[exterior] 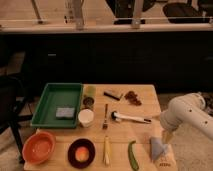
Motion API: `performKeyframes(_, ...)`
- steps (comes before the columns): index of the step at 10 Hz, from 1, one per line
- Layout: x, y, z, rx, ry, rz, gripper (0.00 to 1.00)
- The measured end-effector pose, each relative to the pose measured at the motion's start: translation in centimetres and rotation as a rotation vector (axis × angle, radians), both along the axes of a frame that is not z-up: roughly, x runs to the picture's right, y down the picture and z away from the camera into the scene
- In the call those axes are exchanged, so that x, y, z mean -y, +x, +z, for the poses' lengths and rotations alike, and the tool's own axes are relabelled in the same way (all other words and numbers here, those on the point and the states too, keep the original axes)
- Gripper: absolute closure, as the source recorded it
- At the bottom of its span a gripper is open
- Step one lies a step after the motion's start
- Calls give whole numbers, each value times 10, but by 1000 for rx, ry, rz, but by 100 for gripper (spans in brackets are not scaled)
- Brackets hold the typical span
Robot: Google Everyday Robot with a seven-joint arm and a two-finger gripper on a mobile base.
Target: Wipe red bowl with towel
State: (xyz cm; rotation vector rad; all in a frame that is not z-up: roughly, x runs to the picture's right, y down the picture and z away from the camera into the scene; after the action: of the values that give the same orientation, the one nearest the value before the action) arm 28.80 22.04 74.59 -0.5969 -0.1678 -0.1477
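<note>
Towel is found flat at the table's front right corner, well apart from the red bowl at front left, with the gripper poised just above it, fingers spread and empty, presumably for grasping.

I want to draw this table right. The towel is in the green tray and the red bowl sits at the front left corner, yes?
Not quite. The camera view shows the towel at the front right corner of the table, just below the gripper. The green tray holds a grey block. The red bowl is at the front left.
</note>
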Motion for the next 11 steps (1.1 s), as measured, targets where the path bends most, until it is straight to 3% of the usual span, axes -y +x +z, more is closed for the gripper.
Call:
performKeyframes(2,-10,2,1,-3,3,-15,20)
performKeyframes(5,-25,10,3,-40,32,25,20)
performKeyframes(11,-27,11,3,-45,32,27,20)
